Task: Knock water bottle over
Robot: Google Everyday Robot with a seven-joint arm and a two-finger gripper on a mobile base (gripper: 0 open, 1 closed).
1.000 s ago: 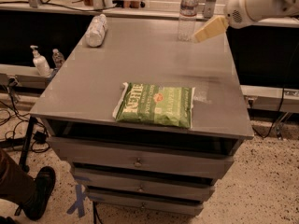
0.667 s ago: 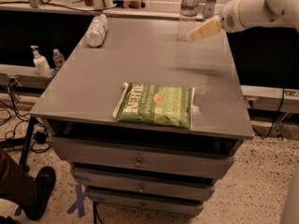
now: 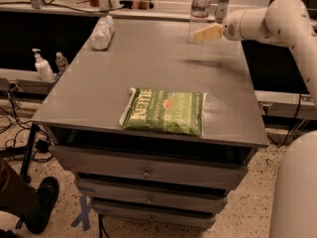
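The water bottle stands upright at the back right of the grey cabinet top, clear with a white cap and a dark label band. My gripper reaches in from the right on the white arm. Its pale tan fingers point left at the bottle's lower part and overlap it; I cannot tell if they touch it.
A green chip bag lies flat near the front edge. A white wrapped roll lies at the back left. A pump dispenser and a tiny clear bottle stand on a lower ledge to the left. A person's shoe shows at lower left.
My gripper has moved left and slightly down toward the bottle's base. The bottle still stands upright.
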